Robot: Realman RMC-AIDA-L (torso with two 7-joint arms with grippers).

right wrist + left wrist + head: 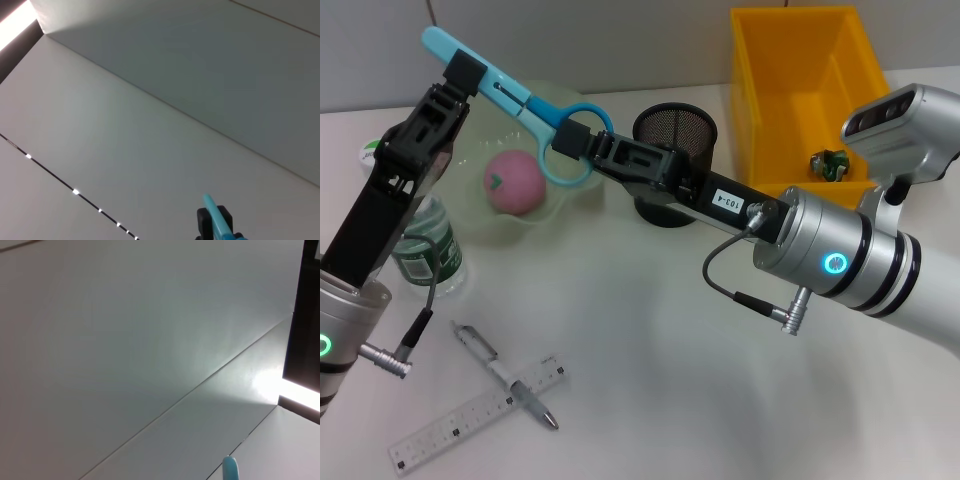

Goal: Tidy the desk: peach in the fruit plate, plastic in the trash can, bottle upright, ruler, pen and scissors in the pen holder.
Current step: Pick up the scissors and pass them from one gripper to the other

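Aloft, scissors (510, 100) bridging left tool (466, 72), right tool (570, 140).

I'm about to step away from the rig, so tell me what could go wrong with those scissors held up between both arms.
1. The blue scissors hang in the air between the left pincer and right pincer; a badly timed release could drop them onto the peach in the fruit plate below.
2. The pen holder sits right behind the right arm, which could knock it over when turning.
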